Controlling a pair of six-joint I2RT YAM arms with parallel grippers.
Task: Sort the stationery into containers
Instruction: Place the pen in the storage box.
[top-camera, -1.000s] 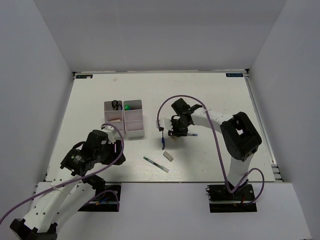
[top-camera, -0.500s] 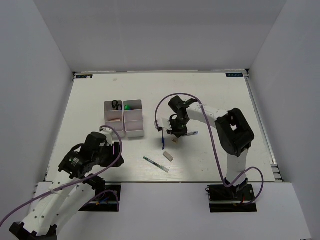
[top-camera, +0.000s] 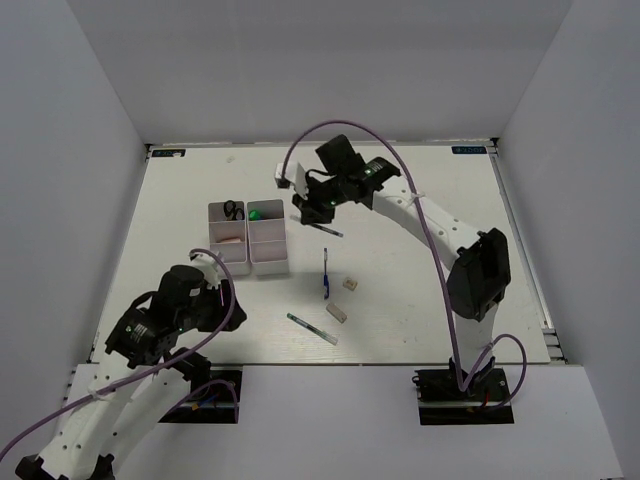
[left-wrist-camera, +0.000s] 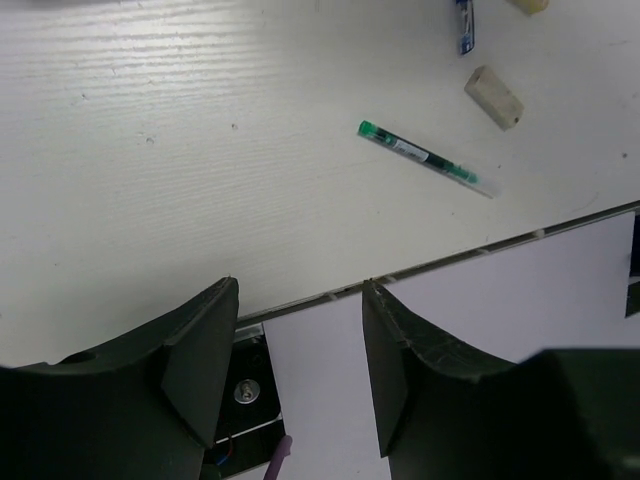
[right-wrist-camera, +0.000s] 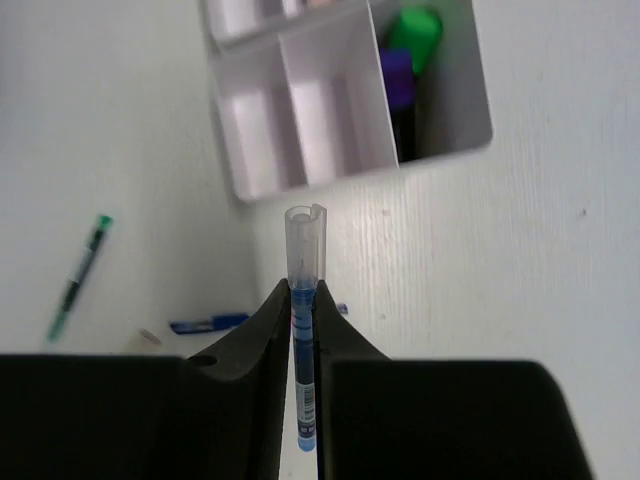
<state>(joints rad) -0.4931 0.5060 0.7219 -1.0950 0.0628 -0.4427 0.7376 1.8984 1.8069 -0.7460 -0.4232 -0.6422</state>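
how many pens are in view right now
3. A held pen in the right gripper, near the trays; a blue pen lying on the table, central; a green pen nearer the front edge. Tray compartments may hide more.

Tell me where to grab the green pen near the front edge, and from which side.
Pinch the green pen mid-barrel from straight above, jaws across its width. It lies flat and diagonal on the table, probably too thin for a side approach.
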